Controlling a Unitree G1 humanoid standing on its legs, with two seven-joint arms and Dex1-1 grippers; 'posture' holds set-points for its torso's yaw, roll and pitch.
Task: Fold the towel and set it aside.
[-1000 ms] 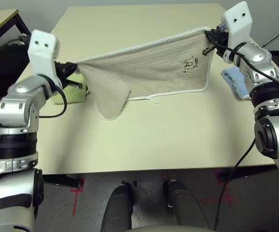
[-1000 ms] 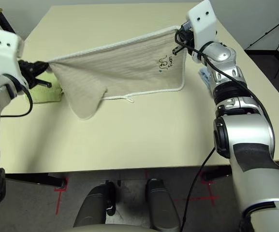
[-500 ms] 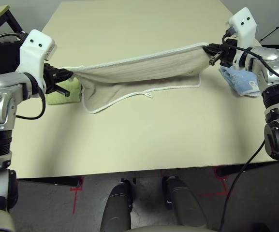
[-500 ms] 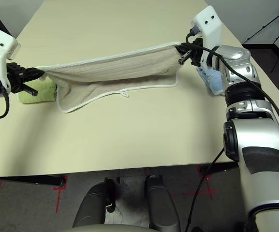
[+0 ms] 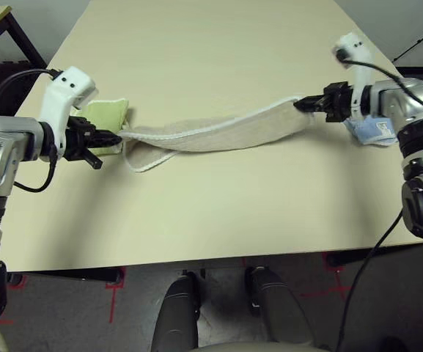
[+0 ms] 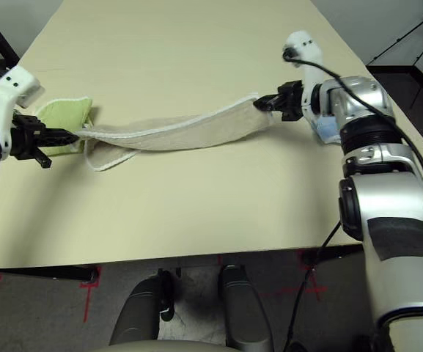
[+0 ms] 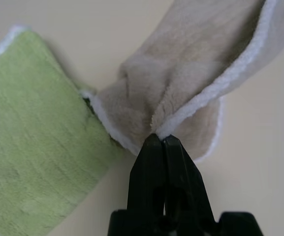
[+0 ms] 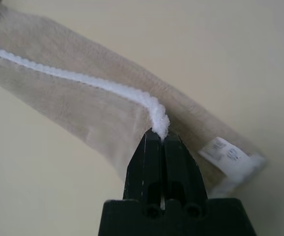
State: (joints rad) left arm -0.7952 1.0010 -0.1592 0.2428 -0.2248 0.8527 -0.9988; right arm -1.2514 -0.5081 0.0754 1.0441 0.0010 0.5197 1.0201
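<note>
The beige towel [image 5: 218, 133] with white stitched edging lies stretched in a long folded band across the middle of the table. My left gripper [image 5: 116, 136] is shut on its left corner, beside the lime-green towel. My right gripper [image 5: 299, 105] is shut on the right corner, low over the table. In the left wrist view the fingers [image 7: 162, 147] pinch bunched beige cloth [image 7: 181, 83]. Through the right wrist camera the fingers [image 8: 162, 142] clamp the white edging [image 8: 157, 118], and a white tag [image 8: 219, 149] lies just past them.
A folded lime-green towel [image 5: 105, 121] lies at the table's left, touching the beige towel's end. A light-blue towel [image 5: 372, 130] sits at the right edge under my right forearm. The table's [image 5: 211, 213] front half is bare. A dark stand is at the far left.
Both grippers have come down closer to the table, and the hanging towel now lies as a narrow folded band. The camera view also shifted.
</note>
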